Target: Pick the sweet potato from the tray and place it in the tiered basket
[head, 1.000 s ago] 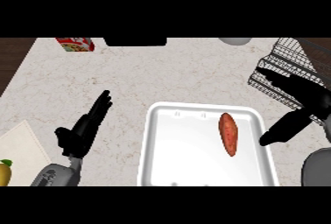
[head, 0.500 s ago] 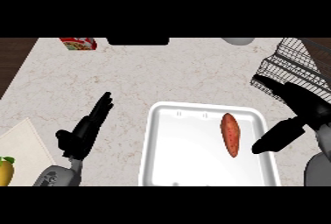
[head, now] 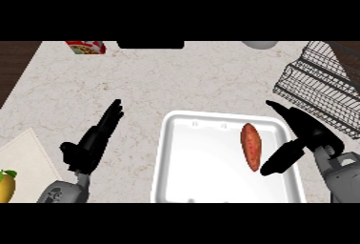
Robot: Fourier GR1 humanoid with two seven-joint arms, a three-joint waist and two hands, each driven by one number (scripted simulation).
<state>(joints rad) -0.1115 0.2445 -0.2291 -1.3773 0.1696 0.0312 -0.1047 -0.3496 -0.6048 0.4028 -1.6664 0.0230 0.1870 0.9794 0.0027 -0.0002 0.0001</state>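
Note:
An orange-brown sweet potato (head: 250, 145) lies lengthwise in the right half of a white tray (head: 204, 167) at the counter's lower middle. My right hand (head: 304, 138) is open at the tray's right rim, its thumb (head: 278, 159) hanging just right of the potato's lower end, close to it; contact is not clear. A black wire tiered basket (head: 320, 86) stands at the right edge, beyond that hand. Left of the tray, my left hand (head: 95, 140) rests open with its fingers pointing up the counter.
A red and white box (head: 85, 47) sits at the far left back. A pale cutting board (head: 21, 164) with a yellow fruit (head: 5, 186) on it fills the lower left corner. A grey round object (head: 262, 44) shows at the back.
My right hand has moved left and down toward the potato, its thumb now beside the potato's lower end. The view has shifted a little. The left hand holds still.

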